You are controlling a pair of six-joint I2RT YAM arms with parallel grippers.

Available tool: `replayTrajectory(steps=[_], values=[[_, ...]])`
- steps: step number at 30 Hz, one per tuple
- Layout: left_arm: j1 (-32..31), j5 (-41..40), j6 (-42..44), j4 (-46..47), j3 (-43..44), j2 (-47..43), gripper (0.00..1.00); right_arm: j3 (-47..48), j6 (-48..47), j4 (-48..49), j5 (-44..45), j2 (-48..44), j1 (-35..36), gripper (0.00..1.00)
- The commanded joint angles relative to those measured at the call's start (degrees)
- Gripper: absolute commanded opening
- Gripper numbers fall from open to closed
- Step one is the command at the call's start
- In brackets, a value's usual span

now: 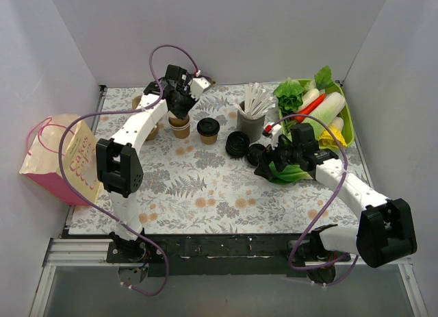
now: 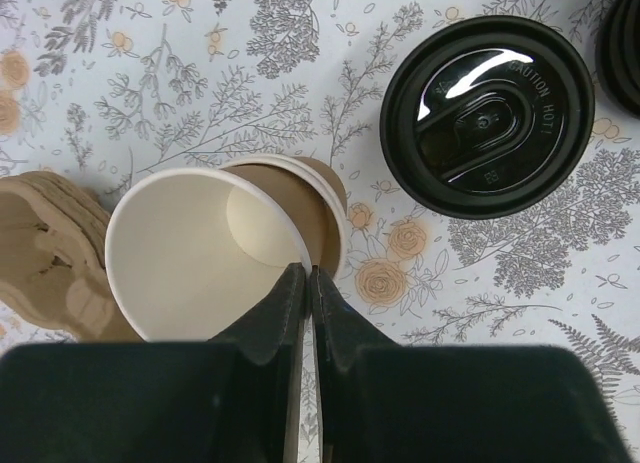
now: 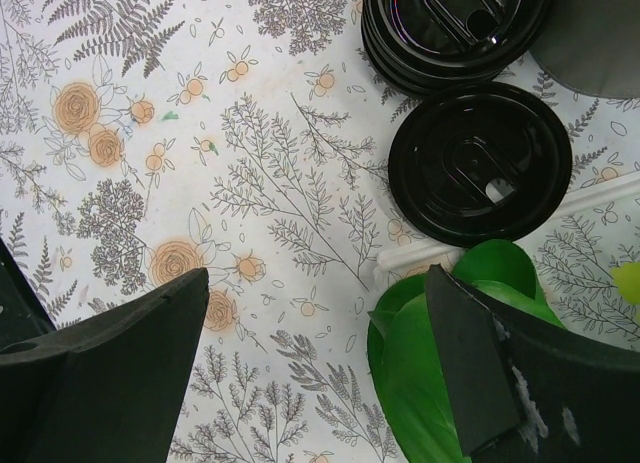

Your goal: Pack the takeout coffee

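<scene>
Table (image 1: pixel 205 187): paper cup (image 2: pixel 190 253), lids (image 1: pixel 237 144), takeout coffee (image 1: pixel 208 130)

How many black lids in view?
3 at least: one on the takeout coffee, one loose lid lying flat alone, and a lid stack just beyond it whose lower lids can't be counted.

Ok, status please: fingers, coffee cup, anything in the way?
Left fingers shut on open cup rim. Right fingers open, empty, near loose lid. Lidded coffee upright, untouched, beside open cup. Nothing blocks it.
</scene>
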Motion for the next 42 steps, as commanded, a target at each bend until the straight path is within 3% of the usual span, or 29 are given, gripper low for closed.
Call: replayTrajectory(steps=[1, 9, 13, 16, 19, 21, 24, 27, 35, 42], values=[[-0.1, -3.9, 1.3, 0.2, 3.1, -4.4, 0.00, -0.1, 0.0, 1.4, -1.1, -1.8, -0.3, 0.96], [-1.9, -8.9, 2.2, -5.5, 11.8, -4.0, 0.00, 0.7, -4.2, 1.0, -1.2, -2.4, -0.5, 0.95], [-2.6, -9.2, 0.4, -8.9, 17.6, -5.6, 0.00, 1.5, -15.2, 0.3, -1.2, -2.0, -0.5, 0.90], [-3.6, -2.4, -2.4, -13.2, 17.3, -9.5, 0.00, 1.7, -23.5, -0.8, -1.2, -0.6, -0.4, 0.87], [-6.7, 3.6, -3.6, -14.9, 7.6, -14.5, 0.00, 1.2, -28.9, -1.0, -0.3, 1.1, -0.2, 0.84], [-9.0, 7.0, -4.0, -13.5, -5.3, -21.4, 0.00, -0.7, -31.8, 1.0, 0.9, 1.4, 0.5, 0.82], [-10.8, 9.6, -4.5, -7.9, -22.7, -30.8, 0.00, -4.0, -34.4, 6.2, 3.1, 1.6, 2.3, 0.80], [-12.4, 10.9, -5.9, -3.5, -32.8, -36.1, 0.00, -6.9, -36.6, 10.6, 6.5, 1.4, 5.9, 0.77], [-17.7, 7.9, -13.5, 6.1, -40.6, -35.6, 0.00, -13.5, -39.1, 25.4, 17.1, 3.7, 14.9, 0.70], [-20.0, 6.8, -19.1, 10.8, -45.1, -32.3, 0.00, -13.2, -37.4, 27.7, 20.1, 4.8, 15.3, 0.65]])
